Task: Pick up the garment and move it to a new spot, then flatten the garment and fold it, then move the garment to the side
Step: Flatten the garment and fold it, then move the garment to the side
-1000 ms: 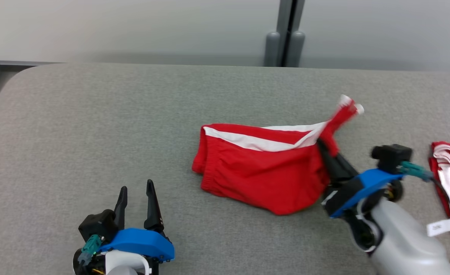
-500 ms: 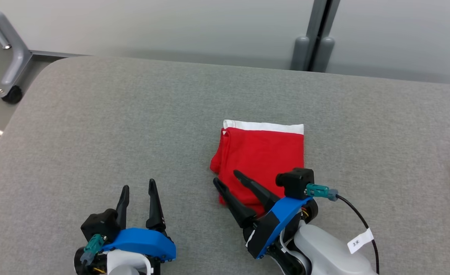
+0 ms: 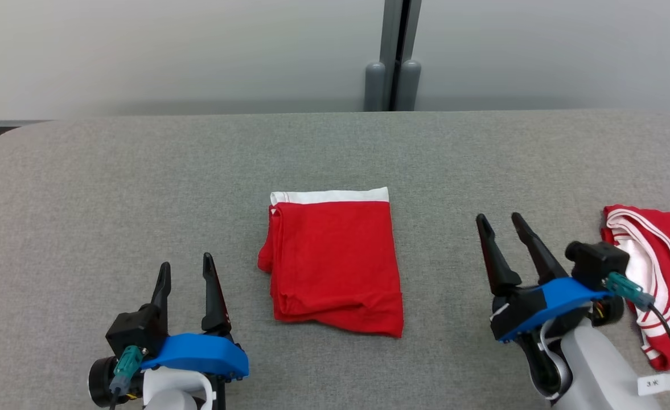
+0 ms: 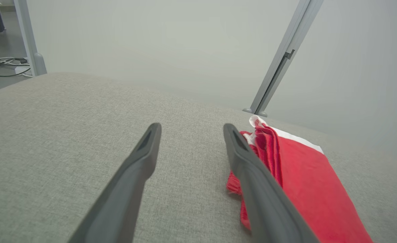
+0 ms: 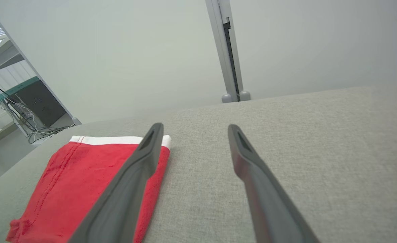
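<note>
Now the table (image 3: 84, 199) carries the folded garment (image 3: 335, 262) at its centre. The left gripper (image 3: 186, 262) and right gripper (image 3: 500, 217) flank it, spread wide, holding nothing. Pinch every layer, seemingly stacked along its left edge, and slide it aside without spilling the fold.

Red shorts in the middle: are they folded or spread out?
Folded. The red shorts lie as a compact rectangle, with layered edges stacked along one side.
</note>
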### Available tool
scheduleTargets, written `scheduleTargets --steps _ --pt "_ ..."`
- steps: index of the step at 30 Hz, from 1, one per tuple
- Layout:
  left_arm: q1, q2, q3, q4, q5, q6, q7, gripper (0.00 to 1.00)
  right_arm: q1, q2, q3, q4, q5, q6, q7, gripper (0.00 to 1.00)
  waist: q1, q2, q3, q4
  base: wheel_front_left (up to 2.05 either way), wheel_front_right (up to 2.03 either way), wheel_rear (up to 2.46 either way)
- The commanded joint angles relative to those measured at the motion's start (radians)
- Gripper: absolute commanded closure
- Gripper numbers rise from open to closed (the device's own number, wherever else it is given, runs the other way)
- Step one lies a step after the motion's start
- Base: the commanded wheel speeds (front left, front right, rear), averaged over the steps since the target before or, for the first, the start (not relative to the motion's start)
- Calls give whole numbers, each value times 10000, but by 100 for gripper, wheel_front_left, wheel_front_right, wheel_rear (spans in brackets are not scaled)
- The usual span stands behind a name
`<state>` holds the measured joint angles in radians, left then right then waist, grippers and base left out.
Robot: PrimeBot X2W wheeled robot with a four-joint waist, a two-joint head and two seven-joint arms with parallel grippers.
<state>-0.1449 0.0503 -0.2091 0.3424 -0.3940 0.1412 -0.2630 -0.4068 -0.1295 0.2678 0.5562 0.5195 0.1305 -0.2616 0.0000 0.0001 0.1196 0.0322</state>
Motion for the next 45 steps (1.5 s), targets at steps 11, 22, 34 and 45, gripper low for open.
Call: scheduleTargets --steps 11,22,34,45 --pt "790 3 268 214 806 -62 -23 0 2052 600 -2175 -236 -2808 3 -43 0 0 -1 -642 -604 0 0 0" --pt "1511 2 382 155 806 -156 -23 0 2579 786 -2035 45 -2803 5 -44 0 0 -1 -970 -585 0 0 0" --pt "1081 8 -71 -22 732 -253 -22 0 1783 781 -1369 361 -2289 5 -44 0 0 -1 -428 69 0 0 0" --pt "615 2 -1375 -107 542 -152 -22 0 -345 766 -977 2112 -1961 3 -40 0 0 -1 591 2024 0 0 0"
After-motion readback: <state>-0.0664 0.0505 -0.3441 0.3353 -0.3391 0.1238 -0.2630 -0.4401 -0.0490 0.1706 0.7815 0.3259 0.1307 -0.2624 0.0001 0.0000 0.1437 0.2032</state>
